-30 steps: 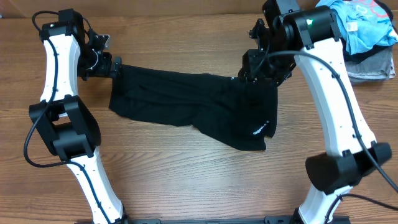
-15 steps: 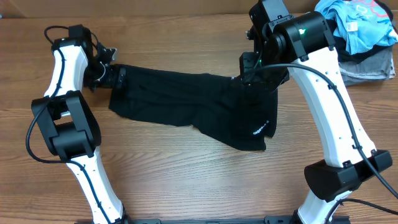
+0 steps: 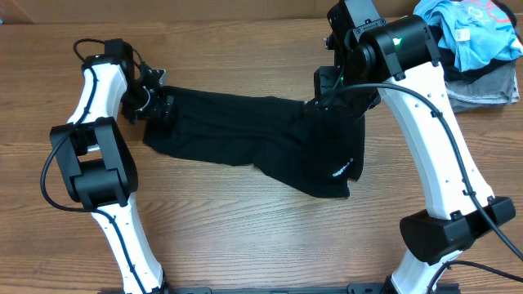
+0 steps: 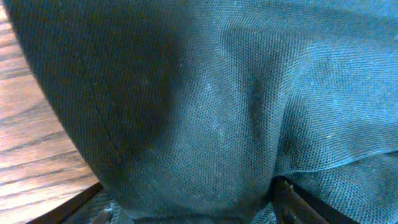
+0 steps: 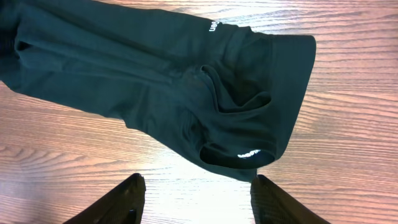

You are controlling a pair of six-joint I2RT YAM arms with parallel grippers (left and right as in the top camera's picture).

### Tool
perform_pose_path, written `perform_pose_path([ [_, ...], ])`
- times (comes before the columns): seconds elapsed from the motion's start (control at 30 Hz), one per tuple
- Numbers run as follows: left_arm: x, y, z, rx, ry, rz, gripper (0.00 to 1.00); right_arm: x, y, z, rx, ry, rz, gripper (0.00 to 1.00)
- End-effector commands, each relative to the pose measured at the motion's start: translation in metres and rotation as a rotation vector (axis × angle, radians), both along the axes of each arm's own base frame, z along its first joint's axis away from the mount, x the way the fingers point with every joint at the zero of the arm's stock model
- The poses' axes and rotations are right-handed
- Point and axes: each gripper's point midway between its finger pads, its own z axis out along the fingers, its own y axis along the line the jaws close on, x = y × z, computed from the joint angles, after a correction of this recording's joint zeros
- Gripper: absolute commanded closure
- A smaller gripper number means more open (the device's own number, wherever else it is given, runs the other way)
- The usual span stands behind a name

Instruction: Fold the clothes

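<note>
Wooden table point(image 3: 245, 237), bare grain showing around the work.

**Position of the work:** the black garment point(image 3: 237, 131) lies across the middle of the table. It is stretched unevenly from the left arm to the right arm. Its right part hangs lower, with the white lettering point(image 3: 341, 170) facing up. A light blue shirt point(image 3: 478, 33) and a grey garment point(image 3: 486, 86) are piled at the far right corner, apart from the work.

**Left gripper point(image 3: 154, 104):** it is at the garment's left edge. The left wrist view is filled with dark weave bulging over the fingers. I cannot tell whether the jaws have closed on the cloth or merely stand against it.

**Right gripper point(image 5: 198, 198):** the jaws stand apart with nothing between them. It hovers above the garment's right end, and bare wood shows between the fingers point(image 5: 127, 199).

**Hazards, in my judgement:**
- The cloth at the left edge is bunched. A close here may catch several layers, or only a thin pinch that slips under pull.
- With the right side unheld, any pull from the left alone would drag the whole piece and deepen the creases.
- The right end already lies rucked, with a raised loop of fabric point(image 5: 239, 130). A descent there could seize the loop rather than a clean corner and give a crooked fold.
- The right arm works close to the corner pile and could snag it on a wide swing.
</note>
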Motion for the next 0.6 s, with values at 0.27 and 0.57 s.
perform_pose_path([
  [0.27, -0.029, -0.012, -0.033, -0.02, 0.097, -0.006, 0.55, 0.0, -0.003, 0.015, 0.002, -0.056, -0.004, 0.38],
  [0.57, -0.016, 0.005, -0.012, -0.018, 0.071, 0.079, 0.96, 0.018, 0.009, 0.001, 0.038, -0.086, -0.002, 0.64],
])
